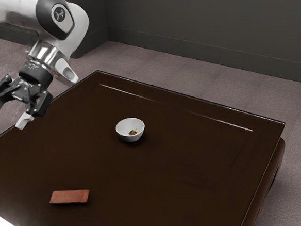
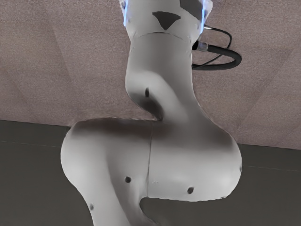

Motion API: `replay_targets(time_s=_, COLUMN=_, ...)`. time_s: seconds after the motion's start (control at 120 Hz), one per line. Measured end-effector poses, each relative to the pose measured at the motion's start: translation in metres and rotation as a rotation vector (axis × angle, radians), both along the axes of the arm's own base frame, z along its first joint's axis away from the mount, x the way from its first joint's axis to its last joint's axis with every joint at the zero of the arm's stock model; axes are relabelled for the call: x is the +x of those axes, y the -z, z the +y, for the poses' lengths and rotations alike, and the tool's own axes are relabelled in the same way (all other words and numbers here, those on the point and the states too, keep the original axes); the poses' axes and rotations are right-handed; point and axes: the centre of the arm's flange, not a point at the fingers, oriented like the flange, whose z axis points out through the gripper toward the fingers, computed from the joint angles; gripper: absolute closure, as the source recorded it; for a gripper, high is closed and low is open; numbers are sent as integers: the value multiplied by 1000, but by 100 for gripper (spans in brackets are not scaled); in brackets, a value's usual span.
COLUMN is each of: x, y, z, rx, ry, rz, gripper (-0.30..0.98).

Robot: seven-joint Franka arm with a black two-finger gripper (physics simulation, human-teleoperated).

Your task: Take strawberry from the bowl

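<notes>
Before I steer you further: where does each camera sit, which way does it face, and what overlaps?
Exterior view: beside the arm, looking down across the dark brown rectangular table at the white round bowl and flat reddish block; my white jointed arm and black open hand show at the exterior view's left.
Wrist view: on my hand, facing back at my pale, rounded arm links and a black hose.
Shared: parts of my arm, the pinkish-grey floor and, apparently, dark grey wall.

No lettering can be read (the arm does carry a small, dark, round emblem).
</notes>
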Motion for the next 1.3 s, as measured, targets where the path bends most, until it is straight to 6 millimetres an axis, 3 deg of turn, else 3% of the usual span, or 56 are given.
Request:
replay_targets(time_s=0.042, x=19, y=-16, z=-2, rx=24, ry=17, rz=-196, gripper=0)
replay_targets(time_s=0.108, x=32, y=-46, z=-18, rx=37, ry=65, rz=-445, gripper=0)
replay_targets(time_s=0.15, x=49, y=-47, z=-28, rx=46, ry=77, rz=-549, gripper=0)
replay_targets(time_s=0.217, x=79, y=-35, z=-22, rx=79, ry=5, rz=-670, gripper=0)
replay_targets(time_s=0.275, x=122, y=-10, z=-15, rx=103, ry=-86, rz=-733, gripper=0)
replay_targets(time_s=0.325, x=192, y=23, z=-3, rx=130, ry=-169, rz=-781, gripper=0)
replay_targets(time_s=0.367, x=235, y=54, z=13, rx=158, ry=-244, rz=-809, gripper=0)
replay_targets(time_s=0.417, x=267, y=91, z=26, rx=188, ry=-315, rz=-822, gripper=0)
replay_targets(time_s=0.467, x=285, y=131, z=41, rx=220, ry=-385, rz=-811, gripper=0)
replay_targets(time_s=0.533, x=296, y=165, z=46, rx=246, ry=-452, rz=-802, gripper=0)
replay_targets(time_s=0.6, x=300, y=181, z=45, rx=259, ry=-509, rz=-801, gripper=0)
replay_targets(time_s=0.775, x=298, y=188, z=40, rx=289, ry=-740, rz=-766, gripper=0)
replay_targets(time_s=0.858, x=297, y=189, z=36, rx=316, ry=-808, rz=-756, gripper=16)
replay_targets(time_s=0.942, x=300, y=180, z=2, rx=364, ry=-768, rz=-804, gripper=30)
replay_targets(time_s=0.992, x=300, y=179, z=2, rx=407, ry=-765, rz=-829, gripper=37)
replay_targets(time_s=1.142, x=301, y=195, z=8, rx=488, ry=-800, rz=-844, gripper=47)
replay_targets(time_s=1.3, x=305, y=227, z=9, rx=520, ry=-865, rz=-834, gripper=50)
